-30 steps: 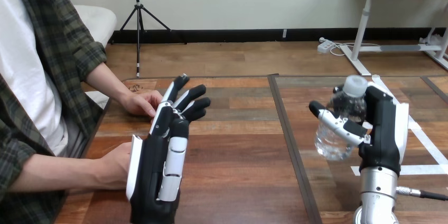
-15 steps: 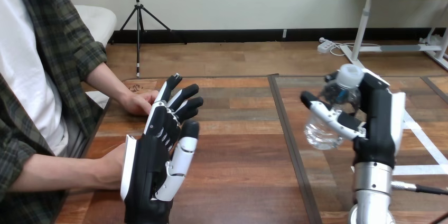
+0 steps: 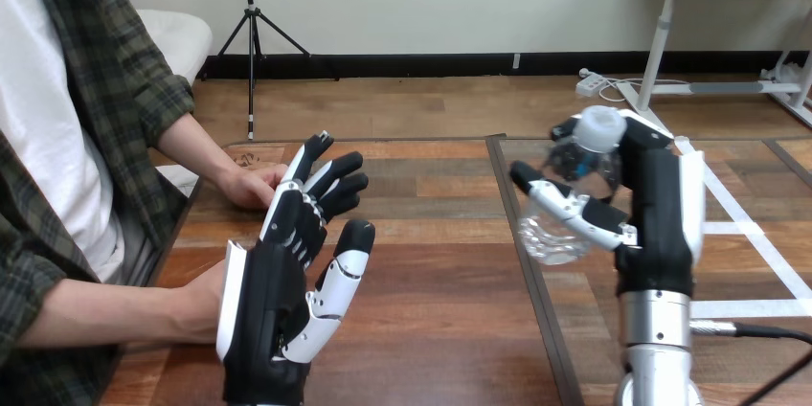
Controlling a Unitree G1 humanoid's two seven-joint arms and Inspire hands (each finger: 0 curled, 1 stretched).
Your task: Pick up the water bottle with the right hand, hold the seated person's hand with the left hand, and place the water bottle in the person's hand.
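A clear water bottle [image 3: 567,197] with a pale cap is held off the table, tilted, in my right hand [image 3: 651,214], whose fingers and thumb curl round it, at the right of the head view. My left hand [image 3: 278,301] stands upright at lower left, fingers straight and spread, thumb out to the right. The person's near hand [image 3: 206,303] rests on the table just behind and left of my left palm, mostly hidden by it; I cannot tell if they touch. The person's far hand [image 3: 251,186] lies on the table beyond my fingertips.
The wooden table [image 3: 431,310] has a dark seam [image 3: 522,234] running front to back between my two hands. White tape lines [image 3: 756,253] mark the table at the right. The person sits along the left side.
My right hand has carried the bottle leftward and a little higher, tilting it more. My left hand's thumb has swung outward to the right; the hand has barely shifted. The person's hands have stayed put.
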